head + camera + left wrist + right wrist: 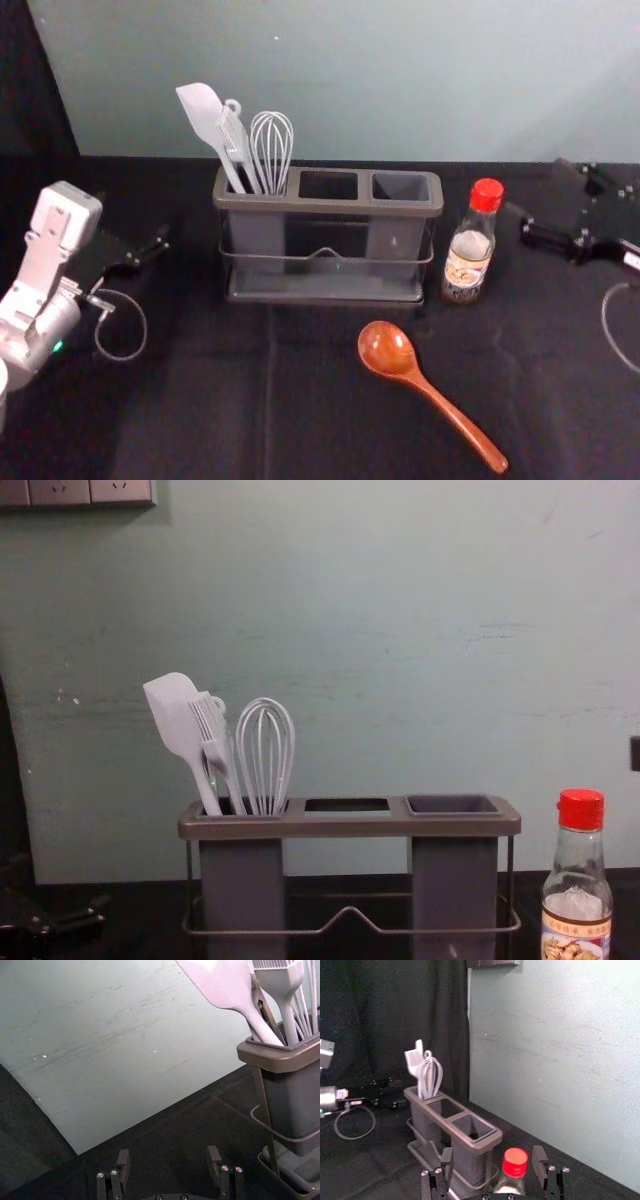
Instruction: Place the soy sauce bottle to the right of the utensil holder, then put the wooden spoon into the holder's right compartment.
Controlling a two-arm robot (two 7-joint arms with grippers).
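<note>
Flanking holder (330,205), left hand (138,224) across gap, right hand (536,190) near bottle (468,258)

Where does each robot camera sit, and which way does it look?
Left wrist: on that arm, looking past the open left pincer toward white kitchen tools in the holder.
Right wrist: looks past the open right pincer at the holder and bottle, with the left arm farther off.
Head: high up, looking forward and down; spoon below, both pincers at the sides.
Chest: lower, looking forward; part of the left pincer at the lower left.
Head and chest share the holder and bottle.
</note>
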